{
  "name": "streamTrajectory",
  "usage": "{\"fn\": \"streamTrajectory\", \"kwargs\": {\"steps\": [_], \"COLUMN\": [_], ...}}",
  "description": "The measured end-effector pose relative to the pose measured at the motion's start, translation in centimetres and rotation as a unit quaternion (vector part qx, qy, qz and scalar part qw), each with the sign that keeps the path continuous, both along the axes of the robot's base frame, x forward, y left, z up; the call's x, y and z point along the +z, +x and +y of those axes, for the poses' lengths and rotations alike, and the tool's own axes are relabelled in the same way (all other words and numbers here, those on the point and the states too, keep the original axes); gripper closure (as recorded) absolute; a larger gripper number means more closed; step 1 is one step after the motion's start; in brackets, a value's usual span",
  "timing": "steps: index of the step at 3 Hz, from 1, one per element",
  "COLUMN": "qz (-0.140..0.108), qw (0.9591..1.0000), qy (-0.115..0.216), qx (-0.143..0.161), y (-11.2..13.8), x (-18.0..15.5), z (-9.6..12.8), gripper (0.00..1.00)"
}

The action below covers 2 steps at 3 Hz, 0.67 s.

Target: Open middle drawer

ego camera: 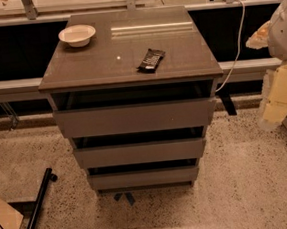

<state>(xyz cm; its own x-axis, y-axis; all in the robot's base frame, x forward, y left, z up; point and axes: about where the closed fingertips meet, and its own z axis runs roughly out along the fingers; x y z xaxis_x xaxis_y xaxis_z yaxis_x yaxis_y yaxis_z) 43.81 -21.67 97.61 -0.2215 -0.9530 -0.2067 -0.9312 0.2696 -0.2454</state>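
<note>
1. Flat grey-brown handleless middle drawer (139,153): the second of three stacked fronts below the bench. A dark slot runs along its upper edge. It does not stand clearly proud of its neighbours, so it is judged not yet opened.
2. Risk, purchase: with no handle, the upper lip inside that slot looks like the only hold. A shallow hook there would probably slip off.
3. Risk, wrong target: the taller grey-brown top drawer front (135,117) lies just above and the shorter grey-brown bottom drawer front (143,177) just below. A small error in height could open either instead.
4. Risk, load: a hard or slanted pull might drag the whole cabinet and shake whatever stands on it.
5. Pale cream gripper (277,99): at the right edge of the view, beside the cabinet and well apart from the drawer (it is fully open). A thin white cable (237,43) hangs between it and the cabinet's right side and could snag on an approach from there.
6. Glossy grey-brown bench (104,64): a round white bowl (77,35) sits at the back left and a black wrapped bar (151,60) right of centre, the two well apart.
7. Room: a pale speckled stone floor (241,193), a black rod (39,211) lying at lower left, and a light metal rail (10,88) running behind the cabinet.
</note>
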Motion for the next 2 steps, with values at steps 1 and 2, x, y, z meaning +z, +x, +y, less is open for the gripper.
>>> {"fn": "streamTrajectory", "kwargs": {"steps": [1, 2], "qz": [-0.002, -0.021], "qw": [1.0, 0.9997], "qy": [0.001, 0.013], "qx": [0.0, -0.002], "y": [0.0, 0.5], "x": [-0.1, -1.9], "z": [0.1, 0.8], "gripper": [0.0, 0.0]}}
